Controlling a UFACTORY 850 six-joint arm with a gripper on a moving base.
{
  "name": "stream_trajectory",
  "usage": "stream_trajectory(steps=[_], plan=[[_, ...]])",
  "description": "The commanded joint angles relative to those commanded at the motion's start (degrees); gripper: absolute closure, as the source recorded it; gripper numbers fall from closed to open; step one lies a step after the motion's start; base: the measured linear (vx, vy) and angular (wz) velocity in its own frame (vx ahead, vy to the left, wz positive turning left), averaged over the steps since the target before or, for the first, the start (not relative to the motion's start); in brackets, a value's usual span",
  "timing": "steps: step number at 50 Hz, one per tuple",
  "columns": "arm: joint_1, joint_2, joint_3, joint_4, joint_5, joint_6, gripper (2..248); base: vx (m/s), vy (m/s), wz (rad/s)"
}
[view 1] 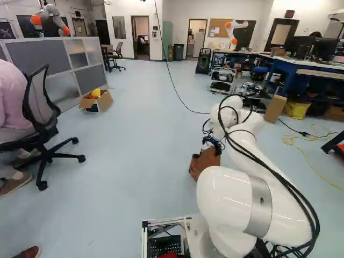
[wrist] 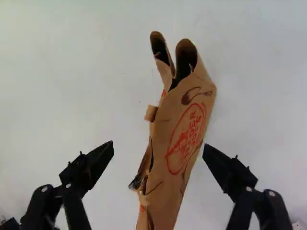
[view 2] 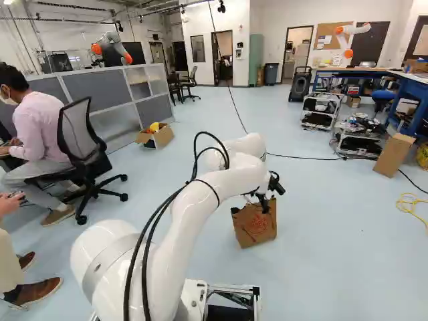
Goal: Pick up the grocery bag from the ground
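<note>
Gripper (view 2: 263, 200) at arm's end, fingers spread wide, nothing gripped; in wrist view the brown paper grocery bag (view 2: 255, 226) shows btwn the 2 fingers, w/ a gap each side. Can't tell if tips reach below bag's top. Bag's on the floor (view 2: 321, 267), red print on one side, top creased & partly pinched in, R of the arm's forearm in R base view, just L of the arm in L base view.

Mesh-back office chair (view 2: 79, 137) at L of both base views; open cardboard box (view 2: 160, 138) w/ yellow item by the gray partition (view 2: 100, 90). Black cable (view 1: 174, 86) runs across floor beyond the arm. Upright cardboard box (view 2: 393, 155) & yellow cord (view 2: 409, 204) at R. Another robot (view 1: 233, 33) at the back, near blue workbench (view 1: 290, 67).
</note>
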State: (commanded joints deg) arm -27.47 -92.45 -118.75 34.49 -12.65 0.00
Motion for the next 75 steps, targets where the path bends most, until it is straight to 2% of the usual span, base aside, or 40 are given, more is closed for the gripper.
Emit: stream_trajectory(steps=[17,35,36,41,42,46,47,51,52,56,57,62,63,75], plan=[[-0.11,-7.09,-7.34,0.0,0.0,0.0,3,0.0,0.0,0.0],[-0.11,-8.21,-8.54,0.0,0.0,0.0,5,0.0,0.0,0.0],[-0.11,-8.21,-8.54,0.0,0.0,0.0,41,0.0,0.0,0.0],[-0.11,-8.21,-8.54,0.0,0.0,0.0,41,0.0,0.0,0.0],[-0.11,-8.21,-8.54,0.0,0.0,0.0,79,0.0,0.0,0.0],[-0.11,-8.21,-8.54,0.0,0.0,0.0,79,0.0,0.0,0.0],[-0.11,-8.21,-8.54,0.0,0.0,0.0,117,0.0,0.0,0.0],[-0.11,-8.21,-8.54,0.0,0.0,0.0,117,0.0,0.0,0.0],[-0.11,-8.21,-8.54,0.0,0.0,0.0,156,0.0,0.0,0.0],[-0.11,-8.21,-8.54,0.0,0.0,0.0,156,0.0,0.0,0.0],[-0.11,-8.21,-8.54,0.0,0.0,0.0,194,0.0,0.0,0.0],[-0.11,-8.21,-8.54,0.0,0.0,0.0,194,0.0,0.0,0.0],[-0.11,-8.21,-8.54,0.0,0.0,0.0,227,0.0,0.0,0.0],[-0.11,-8.21,-8.54,0.0,0.0,0.0,228,0.0,0.0,0.0]])
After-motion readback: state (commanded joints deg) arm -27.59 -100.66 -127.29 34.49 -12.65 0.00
